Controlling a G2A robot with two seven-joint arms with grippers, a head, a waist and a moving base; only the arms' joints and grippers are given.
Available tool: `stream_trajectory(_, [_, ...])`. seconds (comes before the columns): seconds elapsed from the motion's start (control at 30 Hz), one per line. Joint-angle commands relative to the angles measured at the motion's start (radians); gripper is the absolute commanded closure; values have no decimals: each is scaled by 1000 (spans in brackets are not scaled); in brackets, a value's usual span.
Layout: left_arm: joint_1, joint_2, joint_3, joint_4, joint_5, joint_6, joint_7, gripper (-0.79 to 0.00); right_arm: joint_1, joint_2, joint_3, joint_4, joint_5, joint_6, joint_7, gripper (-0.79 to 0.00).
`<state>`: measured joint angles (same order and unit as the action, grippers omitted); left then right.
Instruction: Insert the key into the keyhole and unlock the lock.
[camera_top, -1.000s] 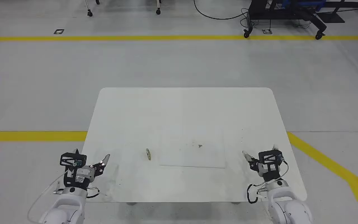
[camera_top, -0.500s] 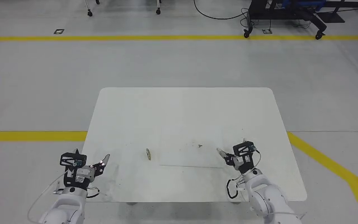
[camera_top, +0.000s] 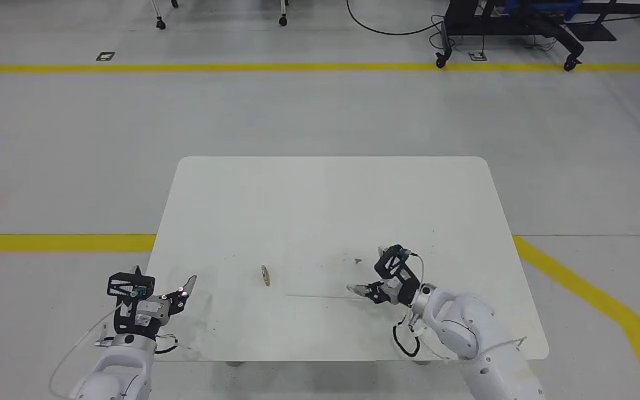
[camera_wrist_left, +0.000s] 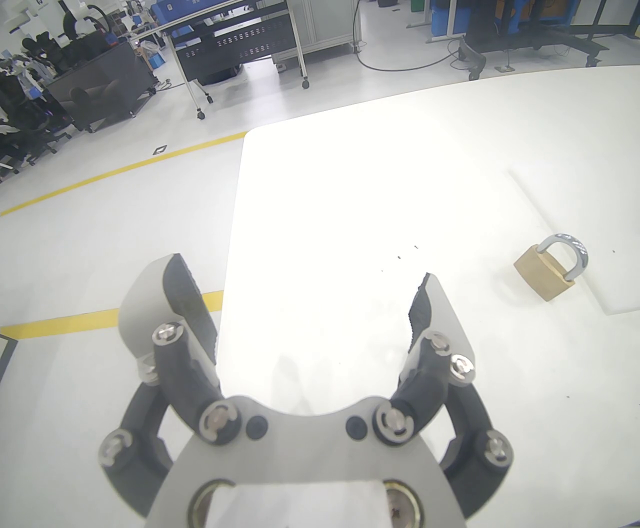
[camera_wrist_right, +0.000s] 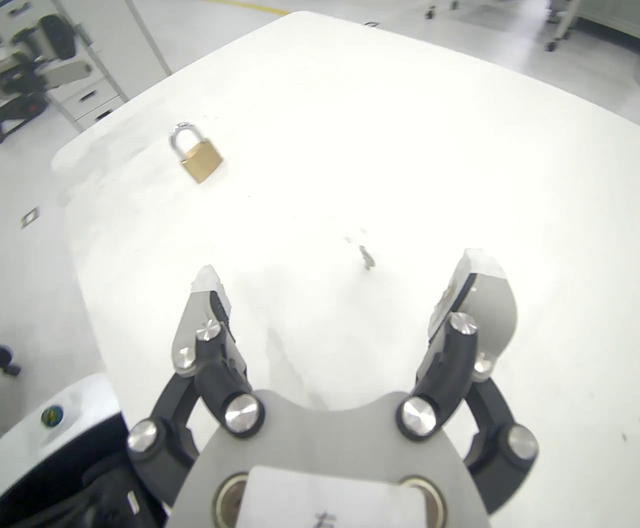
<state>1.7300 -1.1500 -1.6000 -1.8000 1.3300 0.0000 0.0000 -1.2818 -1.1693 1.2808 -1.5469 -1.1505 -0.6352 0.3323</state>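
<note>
Though empty, right gripper (camera_wrist_right: 344, 272) near key (camera_wrist_right: 367, 257).

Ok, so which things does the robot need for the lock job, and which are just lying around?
For the job:
padlock
key
right tool, open, close to the key
left tool, open

Just there:
thin white sheet on the table
yellow floor line
wheeled cart far off

I see a white table (camera_top: 300, 200) with rounded corners. A thin white sheet (camera_top: 322, 280) lies flat on it, close to its near edge. Beyond the far edge, a yellow line (camera_top: 200, 68) and a black cable (camera_top: 390, 28) cross the floor, and a dark wheeled frame (camera_top: 510, 25) stands past the far right corner.
</note>
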Motion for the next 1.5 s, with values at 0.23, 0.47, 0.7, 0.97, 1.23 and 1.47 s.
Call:
stream_trajectory(0.23, [0, 0, 0, 0, 0, 0, 0, -785, 168, -20, -120, 109, -46, 56, 171, -425])
stream_trajectory(0.47, [0, 0, 0, 0, 0, 0, 0, -785, 205, -26, -157, 139, -55, 73, 230, -212])
stream_trajectory(0.7, [0, 0, 0, 0, 0, 0, 0, -785, 177, -16, -132, 92, -90, 85, 213, 0])
stream_trajectory(0.97, [0, 0, 0, 0, 0, 0, 0, -785, 153, -6, -98, 76, -113, 84, 114, 0])
stream_trajectory(1.23, [0, 0, 0, 0, 0, 0, 0, -785, 183, -16, -61, 172, 149, 121, 102, 0])
stream_trajectory(1.47, [0, 0, 0, 0, 0, 0, 0, -785, 273, -27, -53, 296, 488, 115, 294, 0])
